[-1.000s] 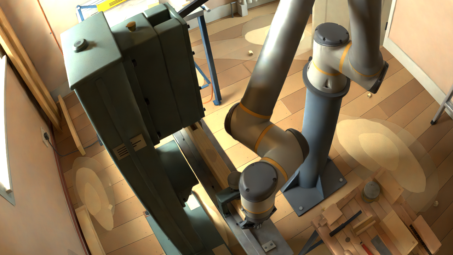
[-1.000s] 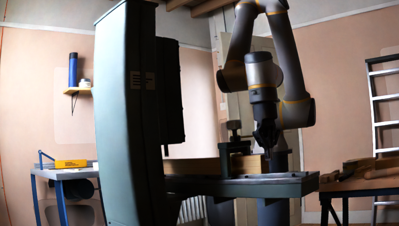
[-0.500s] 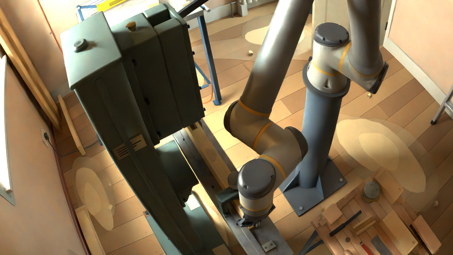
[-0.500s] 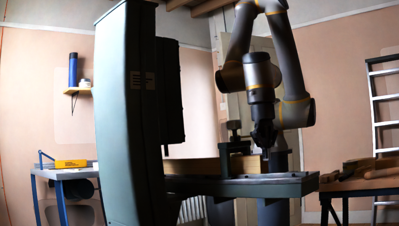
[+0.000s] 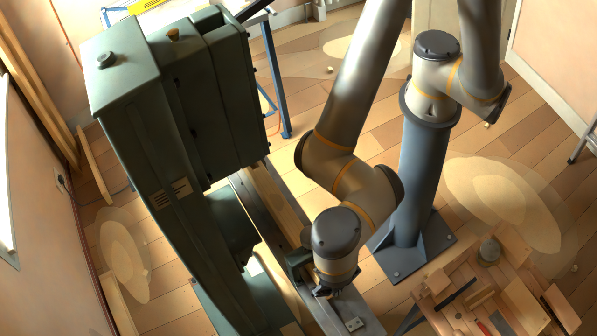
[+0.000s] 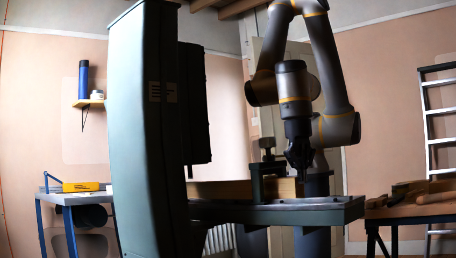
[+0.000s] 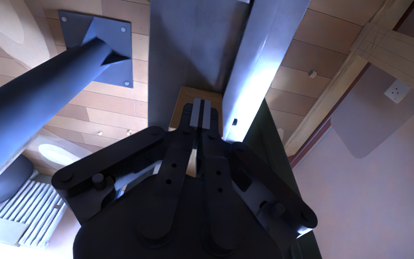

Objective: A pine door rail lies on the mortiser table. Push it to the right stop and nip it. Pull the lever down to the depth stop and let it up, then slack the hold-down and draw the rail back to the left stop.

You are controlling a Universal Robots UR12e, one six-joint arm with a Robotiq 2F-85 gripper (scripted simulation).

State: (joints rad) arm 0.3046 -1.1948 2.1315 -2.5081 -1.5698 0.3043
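On the grey mortiser table (image 6: 288,204) the pine door rail (image 5: 275,200) lies lengthwise along the fence, running under the green machine head (image 5: 175,96). Its near end (image 6: 281,188) passes beneath the dark hold-down bracket (image 6: 265,179), whose round knob (image 6: 267,143) stands upright above it. A small stop plate (image 5: 354,322) sits near the table's end, apart from the rail. In the wrist camera the rail's end (image 7: 195,100) shows just beyond my fingertips. My gripper (image 6: 301,177) points straight down at the rail's free end, closed and holding nothing.
The robot's blue pedestal (image 5: 417,188) stands close beside the table. A workbench (image 5: 492,284) cluttered with wood blocks and hand tools is to the right. A blue-legged stand (image 6: 64,198) with a yellow level sits behind the machine, and a ladder (image 6: 438,121) leans by the far wall.
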